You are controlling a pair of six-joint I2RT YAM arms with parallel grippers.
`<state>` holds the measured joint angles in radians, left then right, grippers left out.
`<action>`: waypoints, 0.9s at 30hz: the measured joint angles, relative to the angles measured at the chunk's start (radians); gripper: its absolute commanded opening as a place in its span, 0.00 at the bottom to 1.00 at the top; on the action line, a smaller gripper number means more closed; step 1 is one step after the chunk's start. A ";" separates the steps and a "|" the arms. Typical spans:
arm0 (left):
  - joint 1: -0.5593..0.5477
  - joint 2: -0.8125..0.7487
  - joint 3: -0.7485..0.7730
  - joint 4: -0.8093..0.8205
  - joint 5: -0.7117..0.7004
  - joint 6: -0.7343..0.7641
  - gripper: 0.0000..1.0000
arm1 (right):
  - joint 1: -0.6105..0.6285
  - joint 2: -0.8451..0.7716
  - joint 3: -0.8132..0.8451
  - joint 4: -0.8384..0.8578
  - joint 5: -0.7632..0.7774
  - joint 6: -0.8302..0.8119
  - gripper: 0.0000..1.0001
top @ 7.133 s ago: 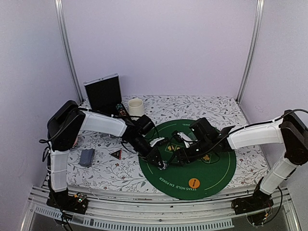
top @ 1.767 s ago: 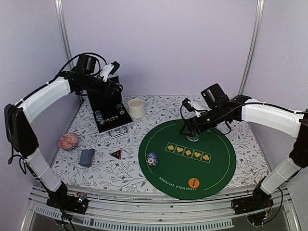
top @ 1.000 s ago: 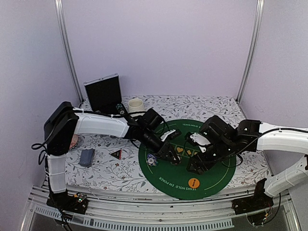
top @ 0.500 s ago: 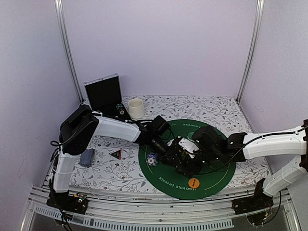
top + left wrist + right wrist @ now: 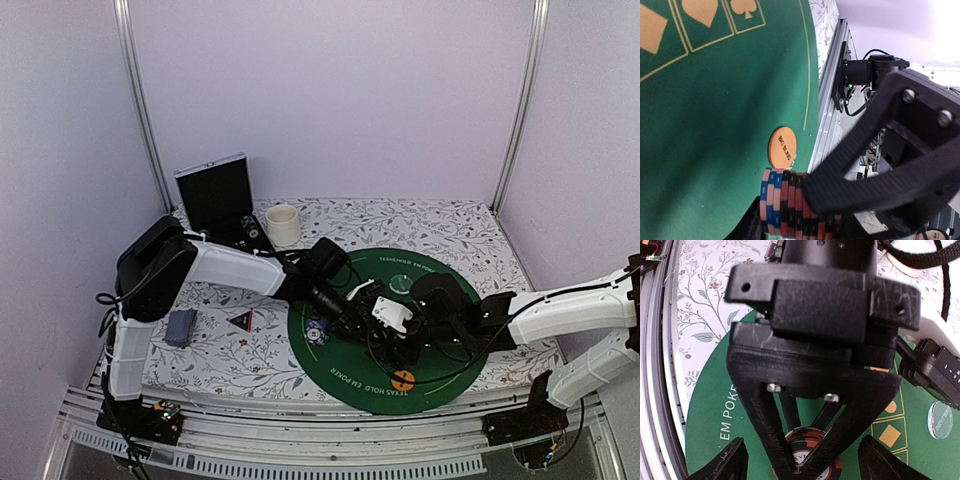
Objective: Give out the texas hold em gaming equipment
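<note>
My left gripper (image 5: 790, 212) is shut on a stack of blue and dark red poker chips (image 5: 785, 202), held on its side just above the green poker mat (image 5: 715, 100). In the top view it (image 5: 352, 318) is over the mat's middle. My right gripper (image 5: 805, 465) is open, its fingers (image 5: 720, 462) on either side of the left gripper and that stack (image 5: 812, 452); in the top view it (image 5: 383, 343) is right beside the left one. The orange disc (image 5: 403, 380) lies near the mat's front edge. A blue-white stack (image 5: 317, 330) stands on the mat's left.
A pale green disc (image 5: 399, 283) lies at the mat's far side. The black-red triangular token (image 5: 240, 320) and grey-blue cards (image 5: 180, 326) lie on the floral cloth at the left. The cream mug (image 5: 282, 224) and black case (image 5: 215, 195) stand at the back left.
Over the last second my right gripper has stayed about where it was, beside the left gripper. The left gripper has moved right and up, to the mat's middle.
</note>
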<state>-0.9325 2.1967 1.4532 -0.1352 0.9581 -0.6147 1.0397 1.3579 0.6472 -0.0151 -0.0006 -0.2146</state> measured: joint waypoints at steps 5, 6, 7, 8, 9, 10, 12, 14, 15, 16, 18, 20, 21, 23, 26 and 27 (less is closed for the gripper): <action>0.003 -0.055 -0.011 0.006 0.004 -0.004 0.00 | 0.000 -0.002 -0.007 0.009 0.011 -0.080 0.78; 0.004 -0.064 -0.011 0.007 0.005 -0.004 0.00 | 0.000 -0.002 -0.007 0.009 0.015 -0.095 0.75; 0.004 -0.072 -0.011 0.009 0.005 -0.004 0.00 | 0.000 -0.002 -0.007 0.009 0.018 -0.107 0.72; 0.004 -0.079 -0.011 0.011 0.007 -0.003 0.00 | 0.000 -0.002 -0.007 0.009 0.019 -0.120 0.68; 0.004 -0.084 -0.012 0.012 0.007 -0.003 0.00 | 0.000 -0.002 -0.007 0.009 0.020 -0.129 0.64; 0.004 -0.088 -0.013 0.012 0.007 -0.003 0.00 | 0.000 -0.002 -0.007 0.009 0.021 -0.140 0.62; 0.004 -0.092 -0.014 0.011 0.007 -0.003 0.00 | -0.001 -0.002 -0.007 0.010 0.024 -0.151 0.57; 0.004 -0.093 -0.015 0.011 0.008 -0.003 0.00 | -0.003 -0.002 -0.007 0.011 0.032 -0.158 0.56; 0.004 -0.092 -0.018 0.011 0.007 -0.003 0.00 | -0.005 -0.002 -0.007 0.011 0.037 -0.161 0.57; 0.004 -0.092 -0.020 0.010 0.007 -0.003 0.00 | -0.006 -0.002 -0.007 0.013 0.043 -0.161 0.59; 0.004 -0.092 -0.023 0.010 0.007 -0.002 0.00 | -0.007 -0.002 -0.007 0.016 0.052 -0.163 0.63; 0.004 -0.092 -0.024 0.010 0.007 0.000 0.00 | -0.007 -0.002 -0.005 0.016 0.057 -0.164 0.62; 0.004 -0.092 -0.024 0.010 0.007 0.001 0.00 | -0.007 -0.002 -0.005 0.016 0.060 -0.164 0.59; 0.004 -0.092 -0.024 0.010 0.007 0.001 0.00 | -0.007 0.000 0.000 0.016 0.068 -0.166 0.47; 0.004 -0.092 -0.024 0.014 0.003 0.003 0.00 | -0.006 0.008 0.008 0.018 0.069 -0.169 0.44; 0.005 -0.092 -0.024 0.013 0.005 0.005 0.00 | -0.006 0.010 0.010 0.019 0.069 -0.166 0.44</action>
<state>-0.9276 2.1044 1.4292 -0.1226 0.9627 -0.6094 1.0332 1.3682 0.6571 0.0040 0.0685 -0.3809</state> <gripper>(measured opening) 0.356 0.442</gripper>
